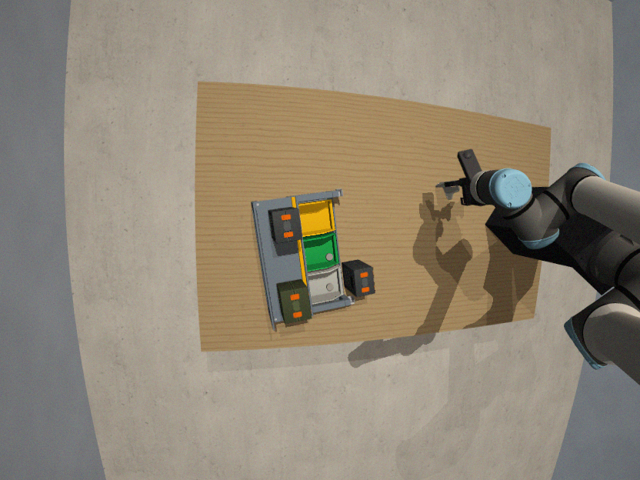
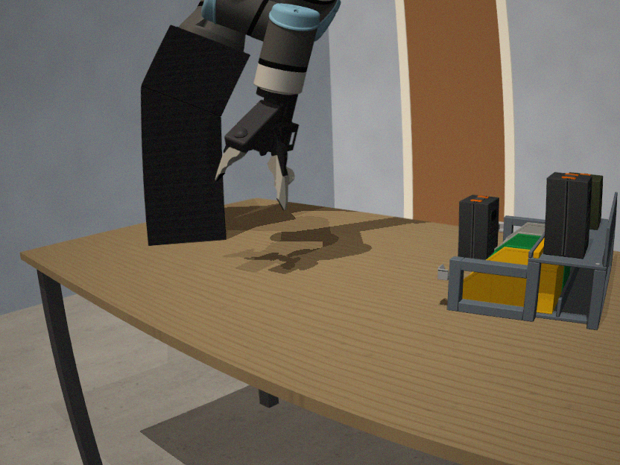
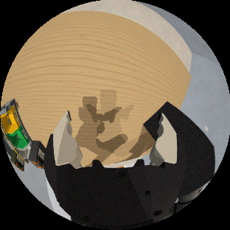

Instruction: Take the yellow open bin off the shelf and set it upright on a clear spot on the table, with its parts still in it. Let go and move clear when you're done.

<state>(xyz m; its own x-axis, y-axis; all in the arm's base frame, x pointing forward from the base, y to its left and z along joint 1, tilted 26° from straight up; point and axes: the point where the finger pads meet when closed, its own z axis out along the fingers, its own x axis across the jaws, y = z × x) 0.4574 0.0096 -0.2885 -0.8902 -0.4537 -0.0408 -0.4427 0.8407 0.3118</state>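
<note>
The shelf [image 2: 530, 280] serves as the landmark: a low grey frame standing on the table [image 2: 280, 320], toward its right end in the exterior view. At the near end of the shelf sits the yellow bin [image 2: 492, 288], upright in the lower level behind the front posts; from above it is the end compartment [image 1: 315, 217], and its inside shows only yellow, so any parts cannot be made out. Next along the shelf is a green bin [image 1: 319, 251] with a small grey piece in it, then a white bin [image 1: 325, 287], also with a small piece. On the shelf's top board stand a dark box [image 1: 284, 226] beside the yellow bin and an olive box [image 1: 295, 301] at the far end by the white bin. A third dark box [image 1: 358, 278] stands on the table just beside the shelf, next to the white bin.

Well apart from the shelf, over the other end of the table, hangs the gripper [image 2: 252, 172], tips down, above the wood and not touching it. Its jaws are spread wide with nothing between them; the wrist view shows both pale fingers framing bare wood and shadow. Behind the gripper stands the arm's black pedestal [image 2: 170, 200].
</note>
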